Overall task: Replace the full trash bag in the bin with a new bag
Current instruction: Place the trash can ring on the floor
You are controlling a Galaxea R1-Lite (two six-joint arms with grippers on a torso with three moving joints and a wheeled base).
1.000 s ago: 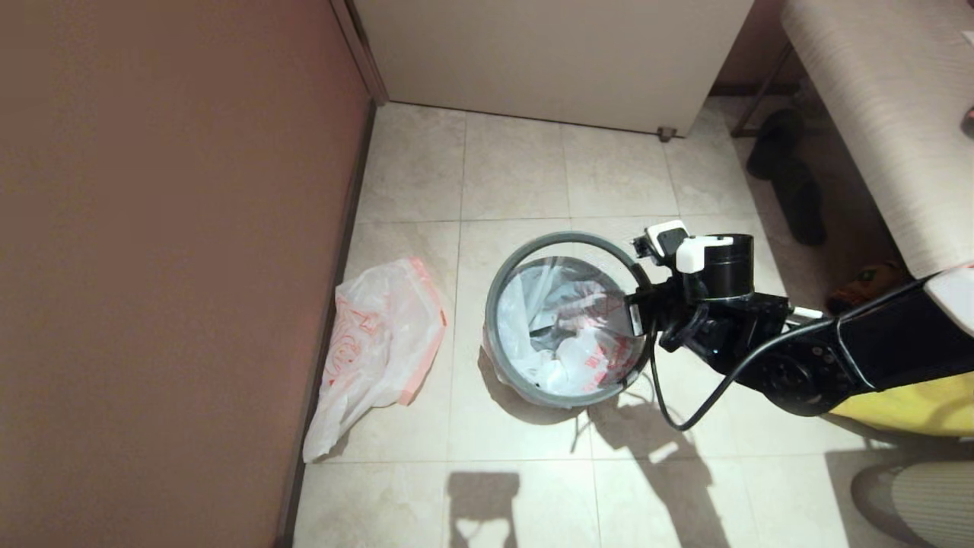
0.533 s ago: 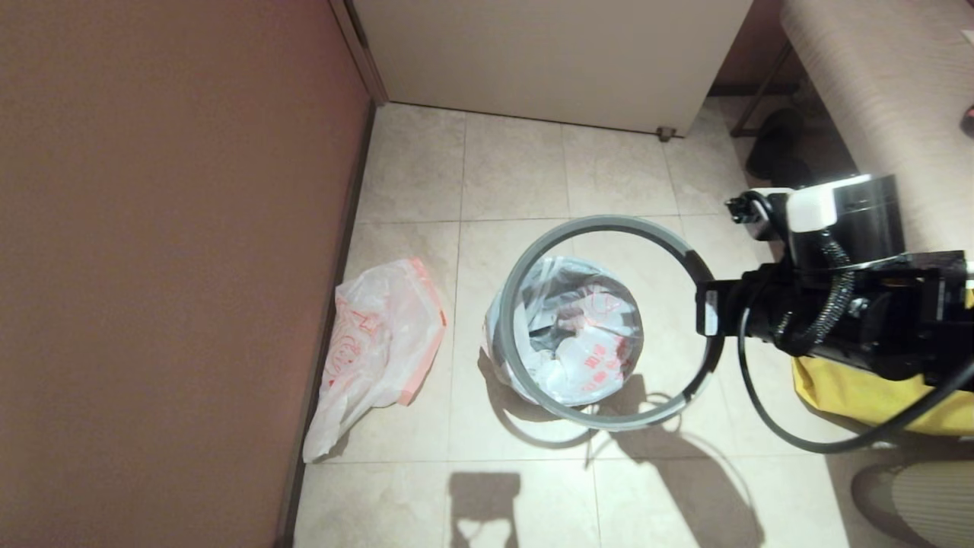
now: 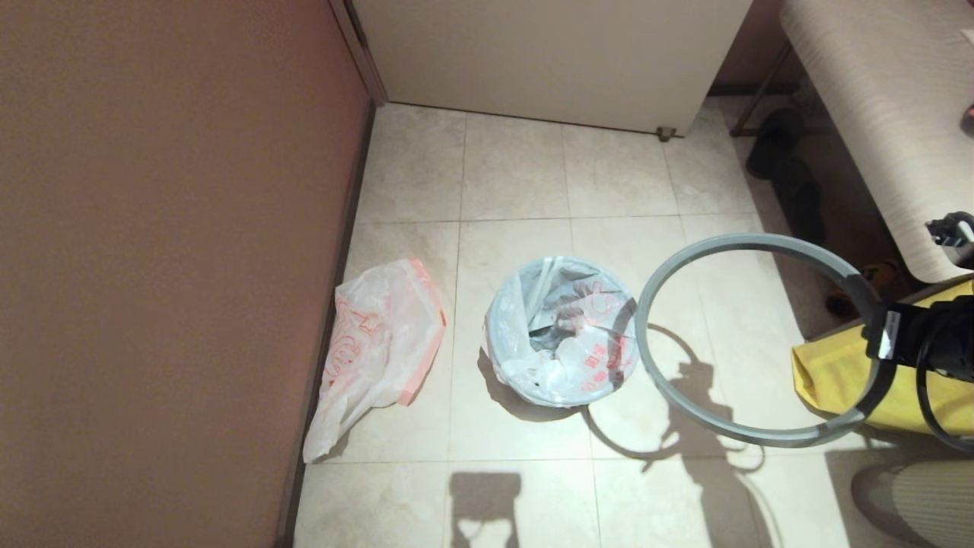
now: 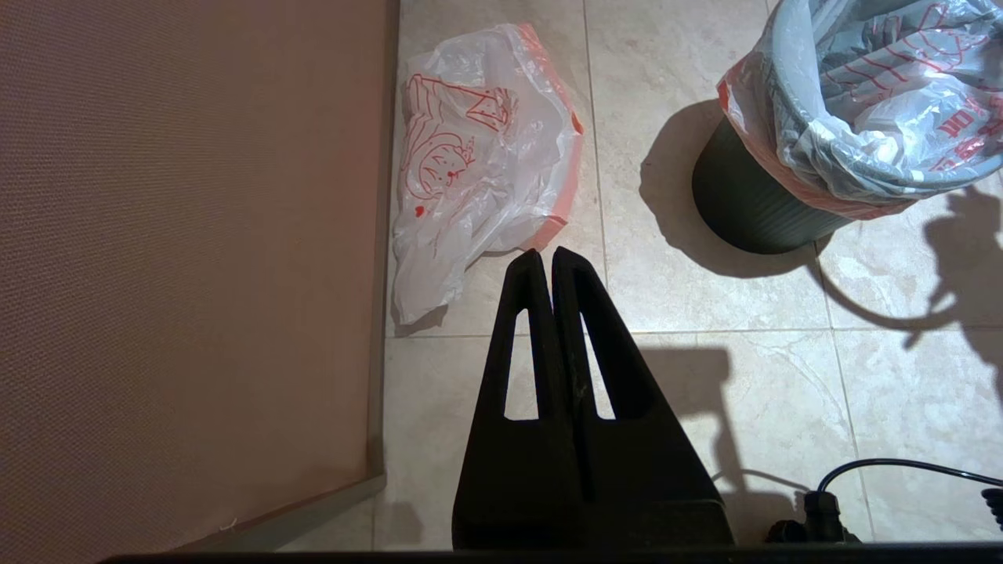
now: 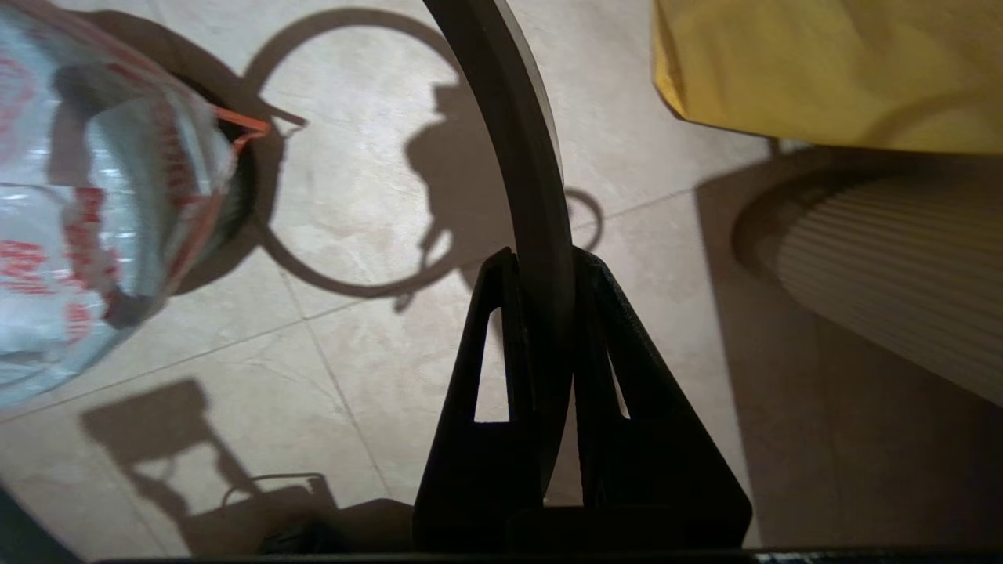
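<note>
The right claw [image 5: 541, 266] grips the grey hoop [image 3: 689, 270], held beside the bin [image 4: 744, 211]. The left claw [image 4: 546, 258] is closed, empty. The full bag [image 3: 563, 335] sits inside.

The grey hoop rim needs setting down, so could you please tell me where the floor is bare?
Bare tiles lie between the bin and the white cabinet, and nearer than the new bag. Crowded: the right, by the yellow bag and dark shoes.

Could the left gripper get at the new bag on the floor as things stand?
Probably yes. The left gripper is shut, holds nothing and hangs just short of the new bag, with only bare floor between them; it would need to open first.
</note>
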